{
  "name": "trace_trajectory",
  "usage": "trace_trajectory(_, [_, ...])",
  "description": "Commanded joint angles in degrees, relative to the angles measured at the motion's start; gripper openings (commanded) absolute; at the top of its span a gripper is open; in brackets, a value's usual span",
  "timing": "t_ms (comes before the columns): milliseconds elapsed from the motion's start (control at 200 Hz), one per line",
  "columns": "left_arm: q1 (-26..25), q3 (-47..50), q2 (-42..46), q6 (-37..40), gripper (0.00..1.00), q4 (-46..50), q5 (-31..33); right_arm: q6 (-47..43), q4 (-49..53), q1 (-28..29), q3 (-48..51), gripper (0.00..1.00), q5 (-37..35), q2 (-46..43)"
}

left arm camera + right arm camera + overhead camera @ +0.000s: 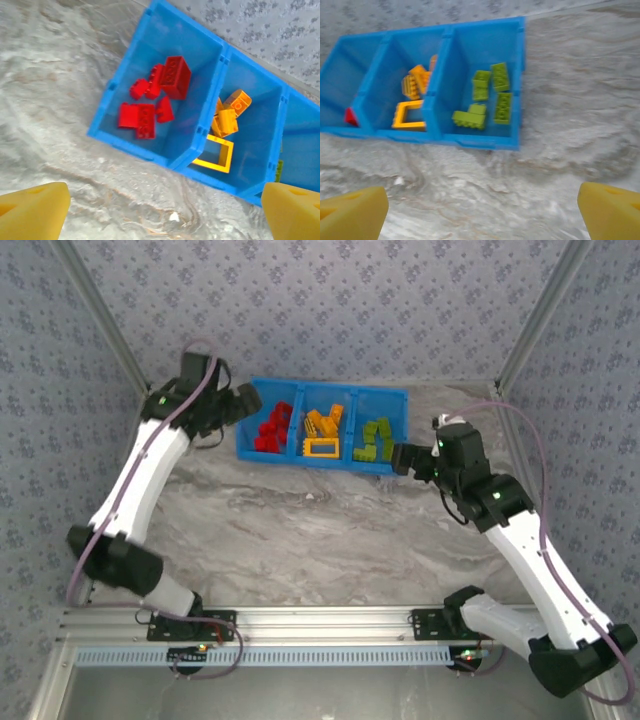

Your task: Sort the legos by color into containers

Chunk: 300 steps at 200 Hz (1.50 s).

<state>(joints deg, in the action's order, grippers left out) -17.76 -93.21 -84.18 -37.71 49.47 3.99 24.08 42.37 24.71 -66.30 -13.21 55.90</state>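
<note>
The blue containers [330, 388] stand at the back of the table as one bin with three compartments. Red legos [270, 430] fill the left one, yellow legos [323, 430] the middle one, green legos [375, 440] the right one. My left gripper [243, 405] hovers at the bin's left end. In its wrist view the left gripper [165, 220] is open and holds nothing, above the table in front of the red legos [155, 97]. My right gripper [404, 458] is near the bin's right front corner. The right gripper [482, 220] is open over bare table, short of the green legos [490, 97].
A yellow open frame [215, 155] lies at the front of the middle compartment, with other yellow bricks [415, 85] behind it. The marble tabletop [320, 530] stretches between the bin and the arm bases. Patterned walls close in the back and sides.
</note>
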Motion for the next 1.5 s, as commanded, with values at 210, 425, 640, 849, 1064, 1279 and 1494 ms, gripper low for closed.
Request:
trace_trajectory(210, [-0.79,37.29,30.07,5.11,0.98,-6.59,36.07,-9.99,-12.16,-3.21,22.9,1.0,-22.6,-15.75])
trace_trajectory(425, [1.34,59.85,37.45,26.11,0.98,-27.85,32.47,-14.5,-34.85,-10.66,44.47,1.0,-17.22,-18.01])
trace_trajectory(640, [7.39,69.19,29.44,31.06,0.98,-48.42,23.9,-18.2,-49.77,-16.76,50.17,1.0,-10.6,-7.98])
trace_trajectory(849, [12.28,68.93,16.27,31.02,0.98,-62.87,17.47,-20.28,-60.45,-21.26,48.53,1.0,-1.9,4.24])
trace_trajectory(1064, [15.97,64.55,4.61,31.02,0.98,-76.01,10.39,-23.3,-73.27,-23.39,46.76,1.0,3.26,14.23])
trace_trajectory(1279, [18.87,65.02,-1.11,33.25,0.98,-86.22,5.52,-23.33,-80.25,-26.11,44.25,1.0,7.39,21.77])
trace_trajectory(1494, [18.96,71.35,-3.67,34.21,0.98,-99.79,3.18,-23.39,-88.87,-27.99,44.83,1.0,11.98,29.26])
